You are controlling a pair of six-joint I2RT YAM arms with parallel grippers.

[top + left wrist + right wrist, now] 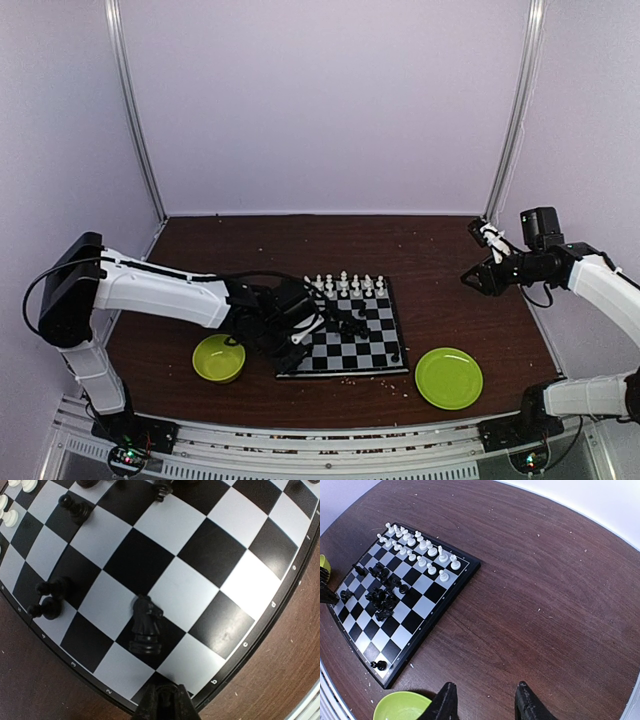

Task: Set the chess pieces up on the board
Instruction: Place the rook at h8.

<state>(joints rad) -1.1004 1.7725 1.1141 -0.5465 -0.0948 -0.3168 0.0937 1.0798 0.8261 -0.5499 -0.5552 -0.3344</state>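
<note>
The black knight (145,625) lies on its side near the board (220,625) edge, just ahead of the left gripper (162,702), closed on a black chess piece. Likely light, slick plastic: pinch its waist. The right gripper (485,705) gapes, empty.

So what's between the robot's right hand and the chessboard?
Just bare brown table lies between the open right gripper and the chessboard, as the right wrist view shows. The green plate sits off to one side.

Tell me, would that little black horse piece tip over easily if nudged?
No: the black knight already lies on its side, so a nudge won't topple it. It looks rigid and light. On the smooth board it may slide.
</note>
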